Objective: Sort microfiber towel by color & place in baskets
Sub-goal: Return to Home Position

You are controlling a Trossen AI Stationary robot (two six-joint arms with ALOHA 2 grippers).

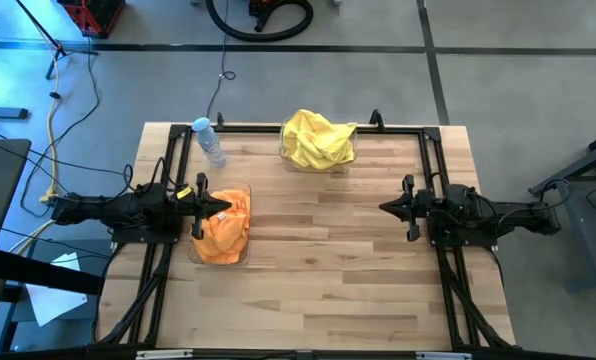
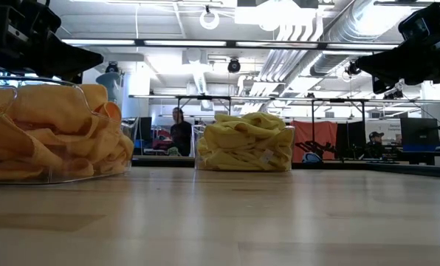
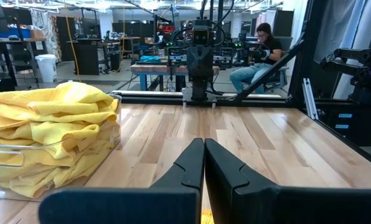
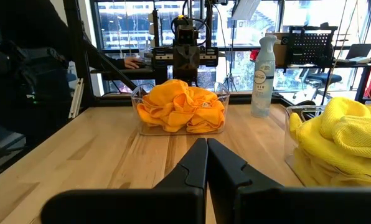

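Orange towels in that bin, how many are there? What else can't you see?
1. Orange towels: high view, bunched together, left gripper overhangs them; no count.
2. Yellow towels: folds overlap in every view; no count.
3. Bottle label: right wrist view, too small to read.

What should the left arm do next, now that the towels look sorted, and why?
Probably pull the left gripper back from over the orange towels: it hangs shut and empty above their basket, the yellow towels fill the other basket, and the right gripper waits at the right of the table.
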